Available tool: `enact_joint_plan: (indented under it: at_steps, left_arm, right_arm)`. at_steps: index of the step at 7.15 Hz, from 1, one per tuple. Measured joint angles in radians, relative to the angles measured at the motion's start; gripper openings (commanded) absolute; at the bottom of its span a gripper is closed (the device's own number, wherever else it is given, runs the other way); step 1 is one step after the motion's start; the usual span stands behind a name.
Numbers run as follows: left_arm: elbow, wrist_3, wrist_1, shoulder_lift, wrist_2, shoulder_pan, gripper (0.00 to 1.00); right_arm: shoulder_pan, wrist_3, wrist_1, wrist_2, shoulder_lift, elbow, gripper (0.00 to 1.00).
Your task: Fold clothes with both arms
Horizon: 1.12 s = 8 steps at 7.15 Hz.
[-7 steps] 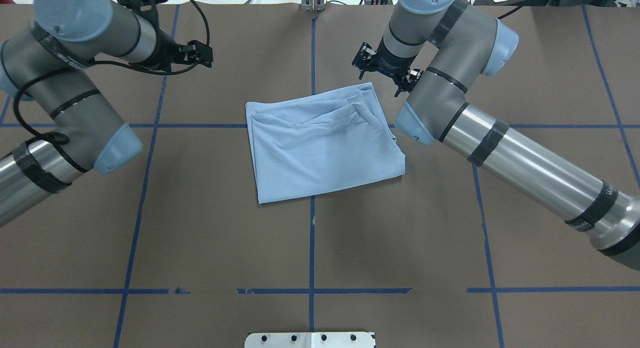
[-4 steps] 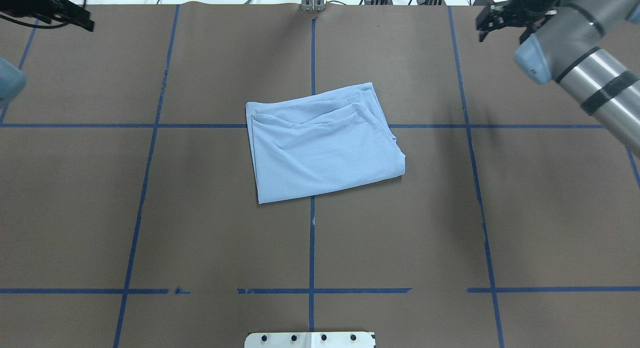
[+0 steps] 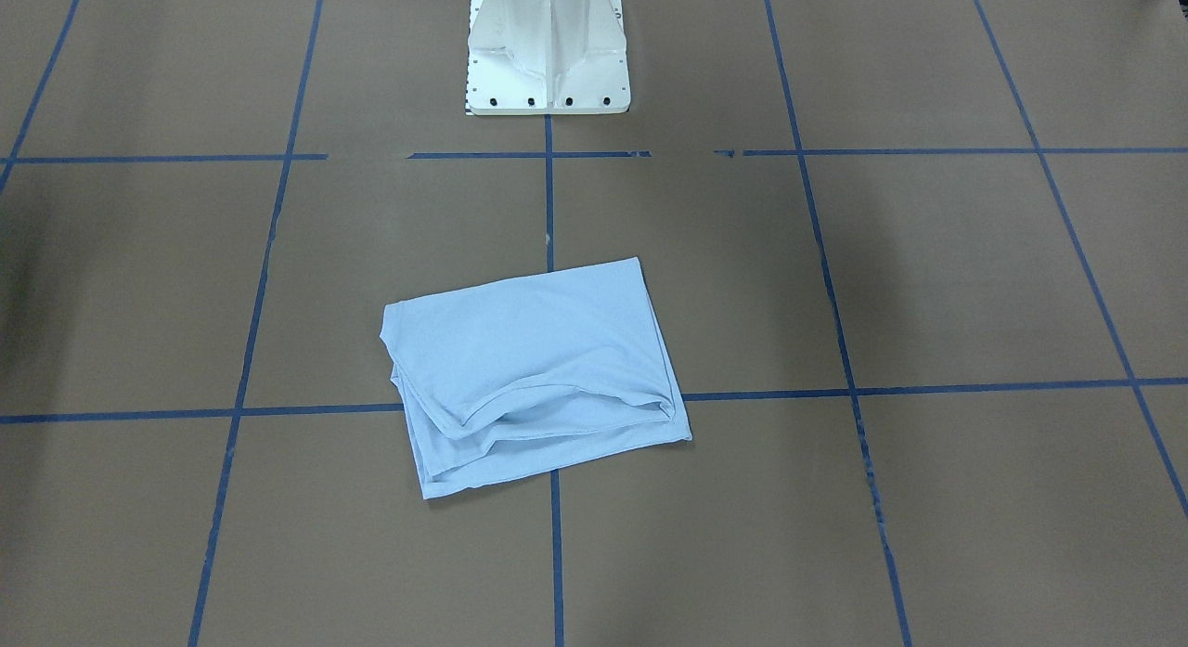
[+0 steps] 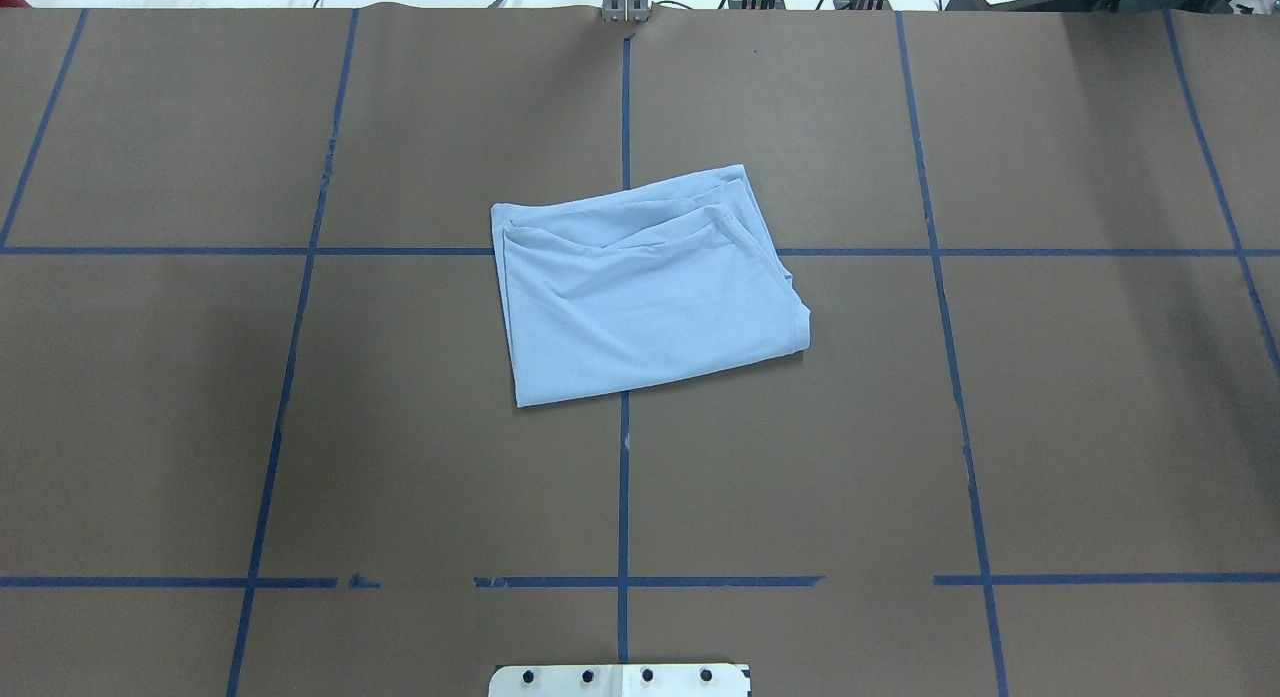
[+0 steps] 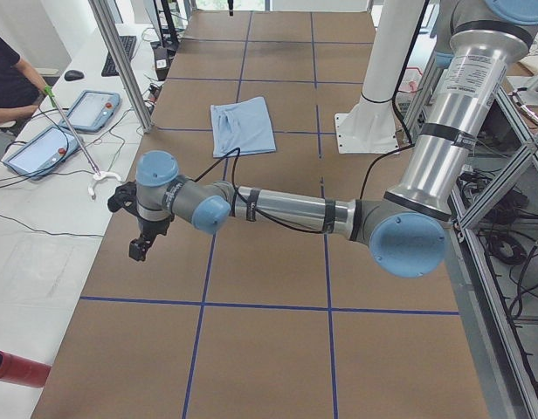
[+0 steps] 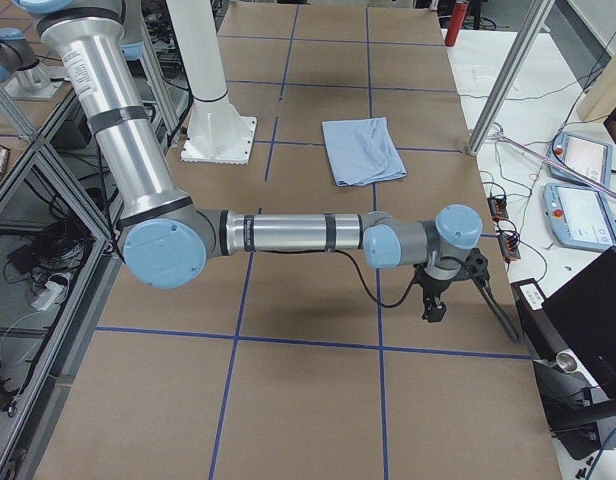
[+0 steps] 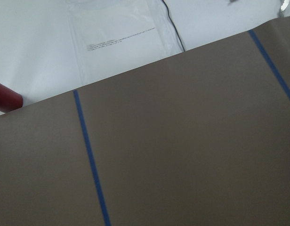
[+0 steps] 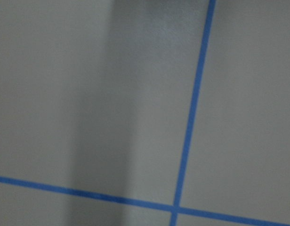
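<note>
The pale light-blue T-shirt (image 4: pixel 640 287) lies folded into a rough rectangle at the table's middle, its print and label hidden. It also shows in the front view (image 3: pixel 534 373), the left side view (image 5: pixel 243 128) and the right side view (image 6: pixel 361 150). Both arms are out of the overhead and front views. My left gripper (image 5: pixel 140 249) hangs over the table's far-left end, far from the shirt. My right gripper (image 6: pixel 434 308) hangs over the far-right end. Both are open. The right wrist view shows only bare table.
The brown table cover (image 4: pixel 900 427) bears blue tape grid lines. The white pedestal base (image 3: pixel 548 53) stands at the robot's side. A red cylinder (image 5: pixel 16 368) lies off the left end. Tablets (image 6: pixel 578 210) and cables lie past the far edge. A person (image 5: pixel 11 78) sits nearby.
Both arms swung outward, away from the shirt, and left the overhead view. The shirt has not moved.
</note>
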Motion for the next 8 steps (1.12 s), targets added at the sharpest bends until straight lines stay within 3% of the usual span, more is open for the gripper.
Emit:
enact_joint_plan:
  at_steps: [3,5,8]
  left_arm:
    - [-0.075,0.081,-0.01,0.122,-0.066,-0.034,1.0]
    - [-0.124,0.075,0.004,0.171,-0.045,-0.05,1.0]
    - [-0.239,0.077,0.258,0.19,-0.026,-0.055,1.0]
  right_arm:
    - [0.066,-0.1,-0.02,-0.002,-0.177,0.138,1.0]
    - [0.076,-0.003,-0.02,-0.012,-0.269,0.239,1.0]
    - [0.076,0.197,-0.02,-0.008,-0.306,0.326,1.0]
